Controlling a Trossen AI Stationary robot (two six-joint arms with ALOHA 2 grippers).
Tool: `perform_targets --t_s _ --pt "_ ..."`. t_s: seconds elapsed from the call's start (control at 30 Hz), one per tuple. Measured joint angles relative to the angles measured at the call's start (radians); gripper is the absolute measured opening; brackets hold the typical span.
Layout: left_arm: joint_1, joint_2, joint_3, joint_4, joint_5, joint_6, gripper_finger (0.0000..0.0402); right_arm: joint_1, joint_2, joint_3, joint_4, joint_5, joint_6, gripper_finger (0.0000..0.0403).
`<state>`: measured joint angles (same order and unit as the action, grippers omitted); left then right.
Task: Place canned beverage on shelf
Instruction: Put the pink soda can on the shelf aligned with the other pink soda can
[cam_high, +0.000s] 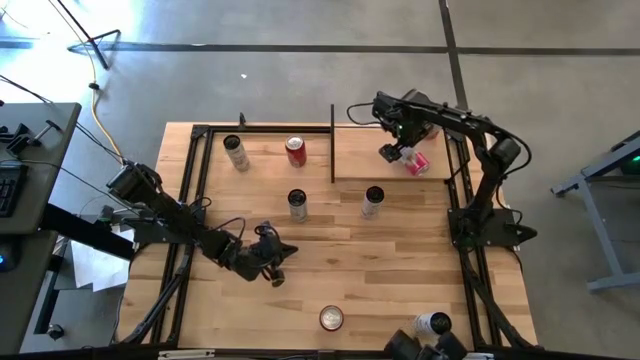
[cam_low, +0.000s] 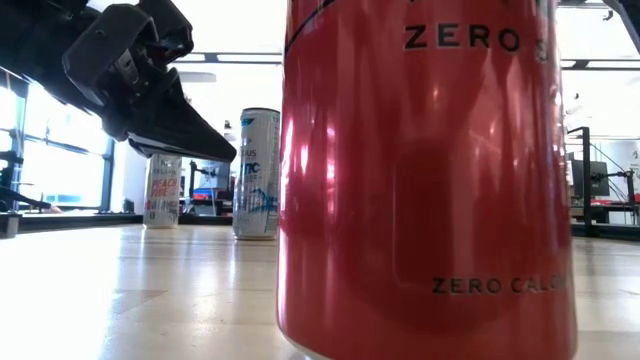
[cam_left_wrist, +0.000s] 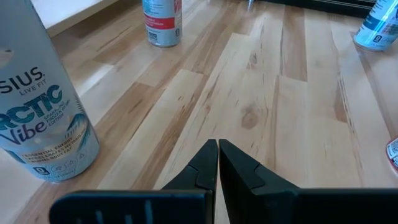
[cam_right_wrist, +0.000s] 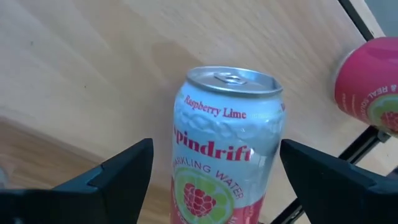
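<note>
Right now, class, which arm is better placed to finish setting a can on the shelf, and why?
The right. Its gripper is open around the Spindrift can over the shelf; the left gripper is shut over the tabletop.

The tall red metal can (cam_low: 425, 170) nearest the low camera is glossy, mirroring window light. The pale printed raspberry-lime can (cam_right_wrist: 227, 146) has a bare brushed-metal lid. The smooth pale wood shelf (cam_high: 355, 150) looks matt; the striped planked wooden tabletop (cam_left_wrist: 267, 106) carries a faint sheen. The right gripper's (cam_right_wrist: 214, 177) dark fingers look like matt plastic.
</note>
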<state>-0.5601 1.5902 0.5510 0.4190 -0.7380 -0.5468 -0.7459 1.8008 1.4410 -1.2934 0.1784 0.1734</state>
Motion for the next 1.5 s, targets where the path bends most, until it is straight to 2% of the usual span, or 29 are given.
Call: perform_targets --t_s 0.13,0.5,0.67,0.93,1.23,1.5 --pt "0.001 0.000 0.000 0.000 0.001 0.000 0.0007 0.021 0.000 0.000 -0.006 0.031 0.021 0.0335" --pt "0.001 0.000 0.000 0.000 0.003 0.000 0.0007 0.042 0.000 0.000 -0.007 0.029 0.063 0.0335" --pt "0.001 0.000 0.000 -0.003 0.003 0.000 0.0007 0.046 0.038 -0.005 -0.004 0.033 0.080 0.0335" --pt "0.001 0.000 0.000 -0.006 0.003 0.000 0.0007 0.082 0.069 -0.032 0.003 0.102 0.076 0.0334" --pt "0.001 0.000 0.000 -0.008 0.003 0.000 0.0007 0.108 0.069 -0.032 0.016 0.104 0.054 0.0287" --pt "0.001 0.000 0.000 -0.008 0.003 0.000 0.0007 0.134 0.026 -0.033 0.040 0.101 0.060 0.0284"
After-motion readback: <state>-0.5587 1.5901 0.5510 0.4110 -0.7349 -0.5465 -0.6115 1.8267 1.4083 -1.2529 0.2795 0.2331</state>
